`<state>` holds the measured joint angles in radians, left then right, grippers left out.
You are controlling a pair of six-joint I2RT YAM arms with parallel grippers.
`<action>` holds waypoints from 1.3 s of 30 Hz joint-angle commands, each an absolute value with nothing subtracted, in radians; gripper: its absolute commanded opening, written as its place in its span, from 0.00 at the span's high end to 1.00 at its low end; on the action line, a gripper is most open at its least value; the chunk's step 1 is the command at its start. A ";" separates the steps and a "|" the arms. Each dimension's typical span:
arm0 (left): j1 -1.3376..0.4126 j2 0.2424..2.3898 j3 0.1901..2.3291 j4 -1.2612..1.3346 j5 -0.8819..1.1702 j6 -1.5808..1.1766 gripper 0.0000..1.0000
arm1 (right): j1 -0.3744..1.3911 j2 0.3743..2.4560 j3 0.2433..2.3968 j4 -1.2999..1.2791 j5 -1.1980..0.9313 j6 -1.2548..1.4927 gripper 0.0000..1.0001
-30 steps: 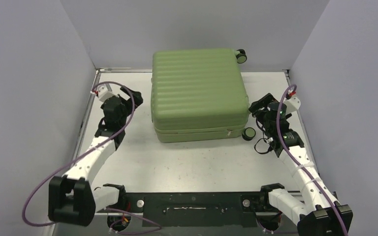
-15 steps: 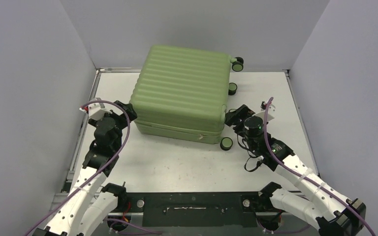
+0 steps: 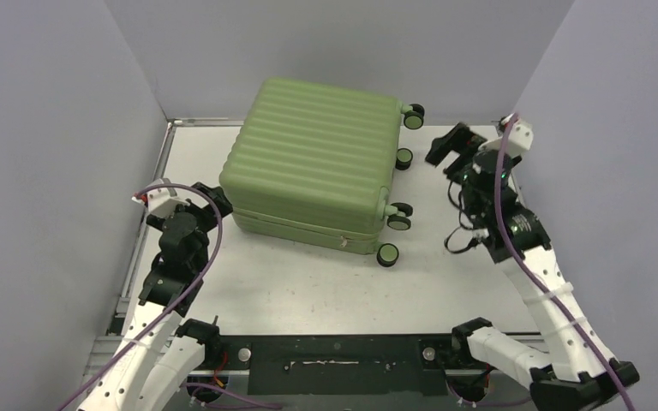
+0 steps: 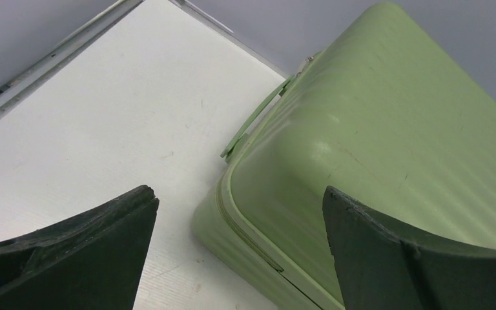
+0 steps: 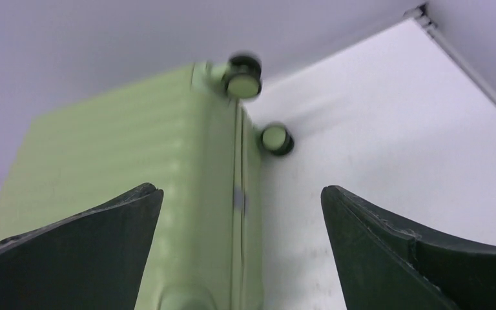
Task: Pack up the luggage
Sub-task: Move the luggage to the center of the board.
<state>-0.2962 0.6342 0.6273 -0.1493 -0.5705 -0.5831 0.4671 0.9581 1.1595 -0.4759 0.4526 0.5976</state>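
The luggage is a light-green ribbed suitcase lying flat and shut, turned slightly, at the back middle of the table. Its lining is hidden. Its black wheels with green hubs point right. My left gripper is open at the suitcase's near-left corner; in the left wrist view that corner lies between the open fingers of the gripper. My right gripper is open and empty, raised to the right of the wheels. In the right wrist view the gripper looks along the suitcase's wheel side and its seam.
Grey walls enclose the white table on three sides. A metal rail runs along its left edge and another along the back. The arm bases and a black mounting plate sit at the near edge.
The suitcase has slid left and turned, its wheel side swinging toward me. My right arm pushed in, then rose and moved back right. My left arm drew back toward the near left.
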 commanded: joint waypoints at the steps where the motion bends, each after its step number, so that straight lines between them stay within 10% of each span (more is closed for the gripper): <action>1: -0.311 0.623 0.613 -0.102 -0.486 -0.570 0.03 | 0.159 1.163 1.243 -0.196 0.057 0.608 0.02; 8: -0.329 0.611 0.605 -0.112 -0.420 -0.548 0.03 | 0.050 1.597 1.493 0.035 -0.089 0.695 0.15; 22: -0.337 0.635 0.584 -0.113 -0.423 -0.584 0.03 | 0.044 2.139 1.960 0.016 -0.350 0.762 0.04; 31: -0.338 0.645 0.575 -0.102 -0.415 -0.598 0.03 | 0.035 2.043 1.647 0.217 -0.446 1.017 0.06; 34: -0.337 0.653 0.572 -0.098 -0.405 -0.604 0.03 | 0.036 2.000 1.556 0.296 -0.445 1.079 0.18; 39: -0.337 0.654 0.568 -0.094 -0.401 -0.610 0.03 | 0.035 1.948 1.480 0.323 -0.436 1.095 0.65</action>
